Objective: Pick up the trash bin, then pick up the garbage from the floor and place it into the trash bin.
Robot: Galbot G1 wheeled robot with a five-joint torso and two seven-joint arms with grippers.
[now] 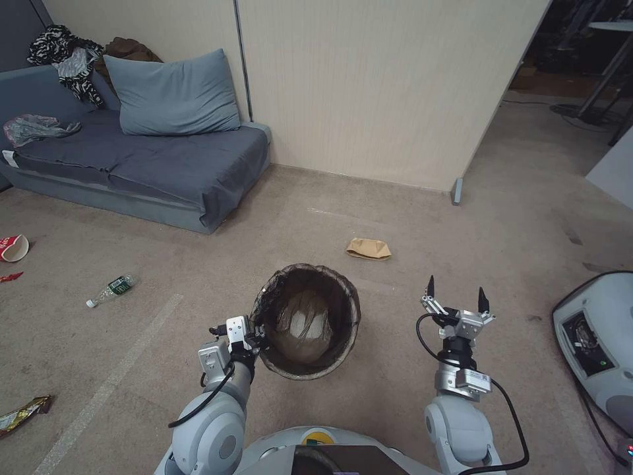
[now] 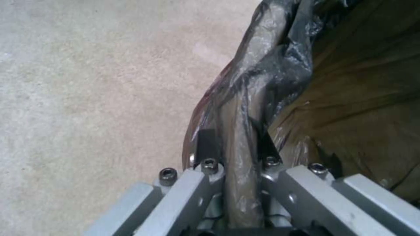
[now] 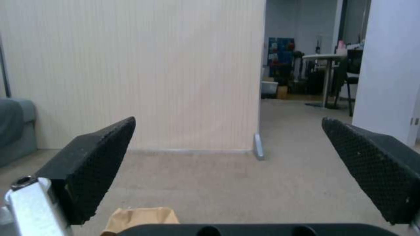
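Currently I log: left hand [image 1: 254, 340] clamped on the near-left rim of the trash bin [image 1: 307, 321]. Right hand [image 1: 456, 298] spread wide, holding nothing, beside the bin. Tan paper bag [image 1: 368, 249] on the floor beyond both, ahead of my right hand.

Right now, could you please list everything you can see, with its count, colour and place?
trash bin: one, dark brown liner, held at its rim, front centre.
paper bag: one, tan, on the floor beyond the bin.
plastic bottle: one, clear with green label, floor on the left.
paper cup: one, red and white, far left floor.
foil wrapper: one, gold, near left floor.
sofa: one, grey-blue, against the wall.
pillow: one, grey-blue, on the sofa.
left gripper: shut on the bin's rim.
right gripper: open, raised right of the bin.
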